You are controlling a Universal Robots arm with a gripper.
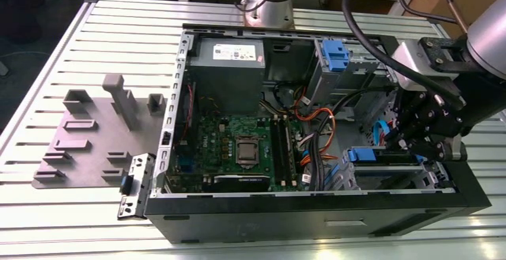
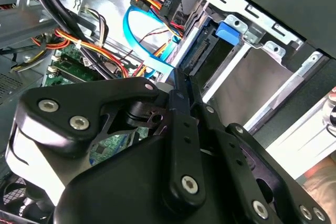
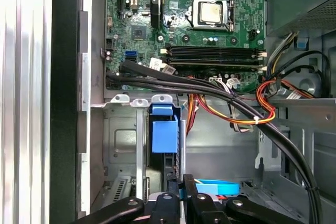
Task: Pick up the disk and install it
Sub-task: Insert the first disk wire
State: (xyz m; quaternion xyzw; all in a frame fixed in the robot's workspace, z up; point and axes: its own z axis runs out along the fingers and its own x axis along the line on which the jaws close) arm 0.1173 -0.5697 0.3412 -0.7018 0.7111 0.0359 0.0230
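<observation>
Install step: gripper (image 1: 423,144) poised over drive cage (image 1: 391,177), disk (image 3: 165,140) seated inside; jaws shut; further seating judged needed

My exterior view looked down from high on the open black computer case (image 1: 316,212); both wrist views sat close inside it, sharing the green motherboard (image 3: 210,30) and drive bay.

I see my gripper (image 2: 181,85) beside the drive bay (image 2: 273,85), near a blue clip (image 2: 229,31) and blue cable (image 2: 152,59).
</observation>
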